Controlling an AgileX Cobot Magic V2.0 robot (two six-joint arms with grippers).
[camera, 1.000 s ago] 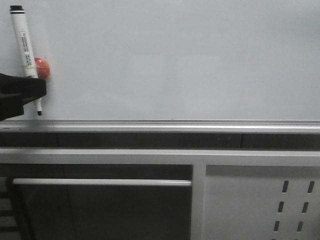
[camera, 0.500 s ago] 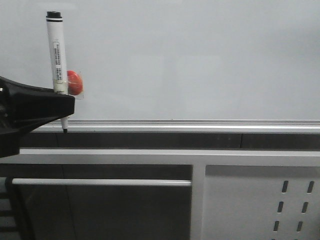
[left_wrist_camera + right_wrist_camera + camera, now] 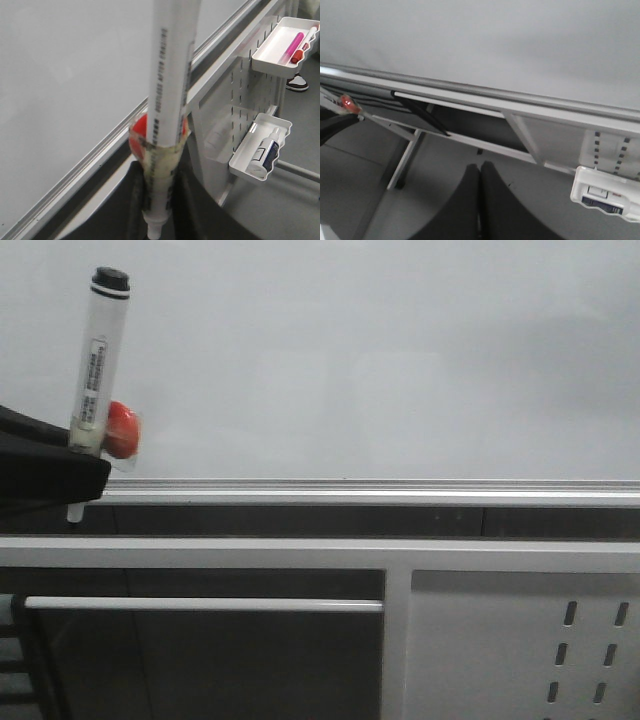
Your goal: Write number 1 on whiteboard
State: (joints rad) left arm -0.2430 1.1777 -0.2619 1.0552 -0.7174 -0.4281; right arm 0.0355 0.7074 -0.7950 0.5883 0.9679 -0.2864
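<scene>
A white cylindrical marker pen with a black cap (image 3: 97, 360) is pinched between the black fingers of the left gripper (image 3: 159, 220), tilted slightly, its tip pointing down just below the silver aluminium rail (image 3: 360, 490). A red ball (image 3: 122, 429) is taped against the pen's barrel. The right gripper (image 3: 479, 185) is held with its fingers pressed together — nothing between them. Behind stands the large glossy pale grey-white whiteboard (image 3: 380, 360); no stroke of the number 1 is visible on it.

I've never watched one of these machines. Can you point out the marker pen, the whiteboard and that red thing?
marker pen (image 3: 96, 360), front view, mid-barrel by the label.
whiteboard (image 3: 380, 350), front view, bare glossy face.
red thing (image 3: 122, 428), front view, its rounded side beside the pen.
</scene>
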